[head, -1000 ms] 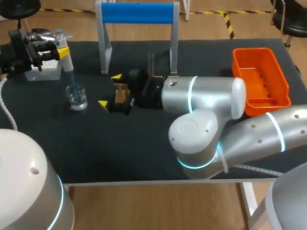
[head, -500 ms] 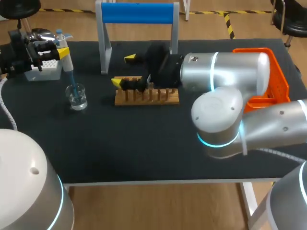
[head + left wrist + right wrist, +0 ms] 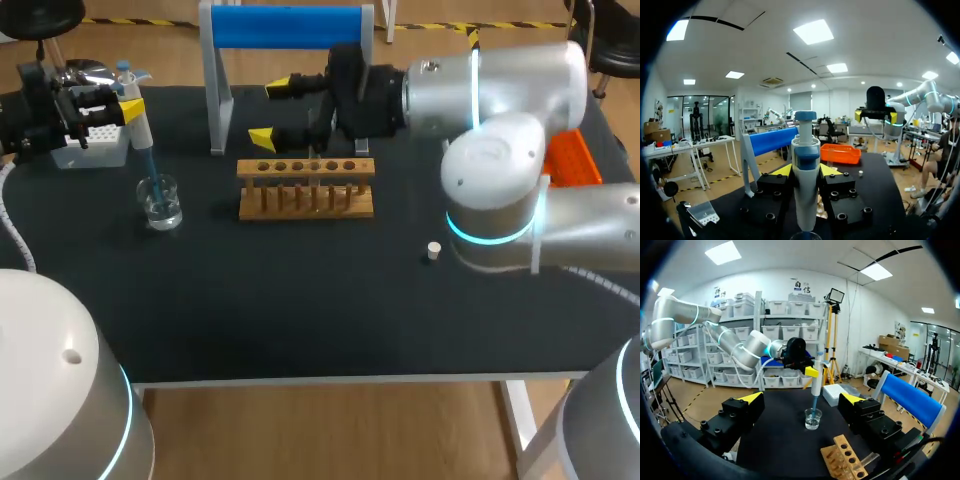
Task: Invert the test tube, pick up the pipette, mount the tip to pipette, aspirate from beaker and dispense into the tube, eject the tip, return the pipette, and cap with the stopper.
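My left gripper (image 3: 127,106) is shut on the white and blue pipette (image 3: 139,128), held upright at the table's far left. Its blue tip reaches down into the glass beaker (image 3: 161,201). In the left wrist view the pipette (image 3: 805,175) stands between the yellow-tipped fingers (image 3: 782,170). The wooden tube rack (image 3: 305,186) stands mid-table, and a thin clear test tube (image 3: 313,160) seems to stand in it. My right gripper (image 3: 272,112) hovers open behind the rack, nothing between its fingers (image 3: 751,398). It looks toward the beaker (image 3: 813,419). A small white stopper (image 3: 433,250) lies right of the rack.
A white tip box (image 3: 95,143) sits behind the beaker at the far left. A frame with a blue bar (image 3: 285,28) stands at the back. An orange tray (image 3: 578,158) at the back right is mostly hidden by my right arm.
My right arm swung from in front of the rack up and back behind it, uncovering the rack and the stopper. The left arm and pipette stayed still.
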`<move>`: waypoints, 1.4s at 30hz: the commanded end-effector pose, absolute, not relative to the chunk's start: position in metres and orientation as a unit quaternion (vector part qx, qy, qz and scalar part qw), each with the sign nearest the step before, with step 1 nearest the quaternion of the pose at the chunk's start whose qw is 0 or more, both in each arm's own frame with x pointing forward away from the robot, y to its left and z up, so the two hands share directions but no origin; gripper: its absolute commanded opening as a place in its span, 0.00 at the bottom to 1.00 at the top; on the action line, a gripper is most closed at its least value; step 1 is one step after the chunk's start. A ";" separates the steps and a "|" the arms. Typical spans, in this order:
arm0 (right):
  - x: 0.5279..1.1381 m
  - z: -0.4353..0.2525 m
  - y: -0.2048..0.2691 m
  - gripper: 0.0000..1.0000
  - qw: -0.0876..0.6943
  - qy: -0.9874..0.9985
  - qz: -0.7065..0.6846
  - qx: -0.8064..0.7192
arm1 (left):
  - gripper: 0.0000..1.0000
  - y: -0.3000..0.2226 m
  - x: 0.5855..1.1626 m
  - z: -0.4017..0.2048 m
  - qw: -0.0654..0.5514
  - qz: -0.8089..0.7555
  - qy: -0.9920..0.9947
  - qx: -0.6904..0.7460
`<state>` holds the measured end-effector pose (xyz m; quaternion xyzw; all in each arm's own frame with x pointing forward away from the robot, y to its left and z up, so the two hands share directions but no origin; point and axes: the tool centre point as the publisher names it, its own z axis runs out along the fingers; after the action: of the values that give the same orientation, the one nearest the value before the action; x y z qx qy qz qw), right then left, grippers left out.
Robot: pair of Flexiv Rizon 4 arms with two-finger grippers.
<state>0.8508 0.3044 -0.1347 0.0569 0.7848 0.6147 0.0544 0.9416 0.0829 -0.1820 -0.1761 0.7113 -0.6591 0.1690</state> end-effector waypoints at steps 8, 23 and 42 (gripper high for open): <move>0.872 -0.118 0.331 0.00 -0.106 0.769 0.623 -0.095 | 0.00 0.083 0.940 -0.182 0.170 -0.659 0.711 -0.176; 0.886 -0.101 0.370 0.00 -0.125 0.718 0.672 -0.130 | 0.00 0.083 0.940 -0.182 0.170 -0.659 0.711 -0.176; 0.909 -0.083 0.422 0.00 -0.125 0.714 0.673 -0.144 | 0.00 0.083 0.940 -0.182 0.170 -0.659 0.711 -0.176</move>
<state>0.9008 0.4117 -0.0820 -0.1302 0.7197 0.6736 -0.1068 0.9416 0.0829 -0.1820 -0.1761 0.7113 -0.6591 0.1690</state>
